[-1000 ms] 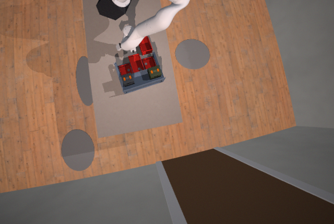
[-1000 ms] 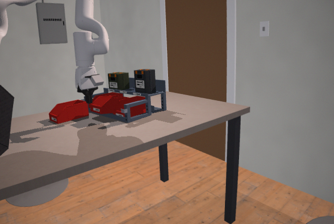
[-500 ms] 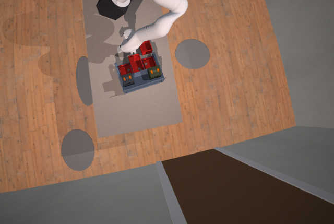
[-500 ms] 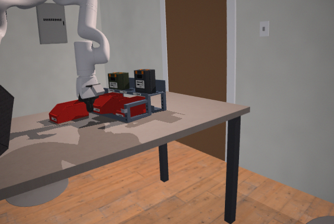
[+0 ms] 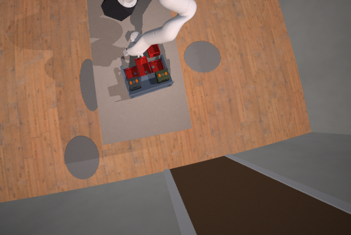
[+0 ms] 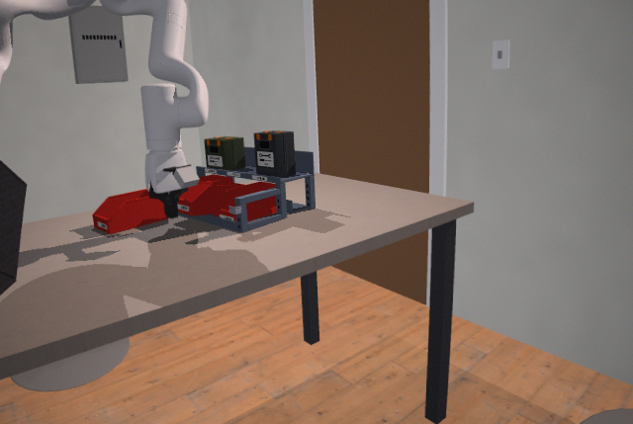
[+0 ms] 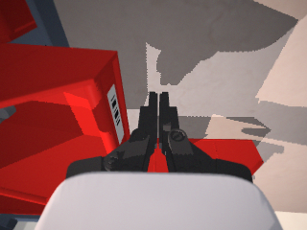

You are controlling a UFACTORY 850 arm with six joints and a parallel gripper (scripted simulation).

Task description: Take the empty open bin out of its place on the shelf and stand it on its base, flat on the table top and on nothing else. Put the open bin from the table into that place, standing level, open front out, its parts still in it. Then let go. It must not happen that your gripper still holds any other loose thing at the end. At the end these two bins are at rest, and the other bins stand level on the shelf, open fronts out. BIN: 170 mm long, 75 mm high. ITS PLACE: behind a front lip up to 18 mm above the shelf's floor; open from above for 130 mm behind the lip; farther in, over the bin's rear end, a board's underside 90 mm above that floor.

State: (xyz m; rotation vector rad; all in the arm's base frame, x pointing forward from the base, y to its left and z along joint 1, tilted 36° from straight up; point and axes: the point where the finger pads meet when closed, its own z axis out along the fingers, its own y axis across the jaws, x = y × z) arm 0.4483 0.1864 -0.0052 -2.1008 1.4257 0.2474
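Three red open bins stand in the grey-blue shelf (image 5: pixel 147 91) (image 6: pixel 255 197): a left one (image 5: pixel 131 72), a middle one (image 5: pixel 142 65) that sticks out past the front lip, and a right one (image 5: pixel 156 64). Another red bin (image 5: pixel 153 50) (image 6: pixel 128 210) (image 7: pixel 225 153) stands on the table top just in front of the shelf. My gripper (image 6: pixel 171 211) (image 7: pixel 158 103) is shut with nothing between its fingers. It hangs low over the table, in the gap between the table bin and the labelled front of a shelf bin (image 7: pixel 58 120) (image 6: pixel 220 196). My arm hides the gripper in the overhead view.
A dark green box (image 5: pixel 162 75) (image 6: pixel 224 152) and a black box (image 5: pixel 134 84) (image 6: pixel 274 152) stand on the shelf's upper board. The robot's black base block (image 5: pixel 113 6) (image 6: pixel 10 219) stands at the table's near end. The table (image 5: pixel 141 119) (image 6: pixel 357 214) stretches beyond the shelf.
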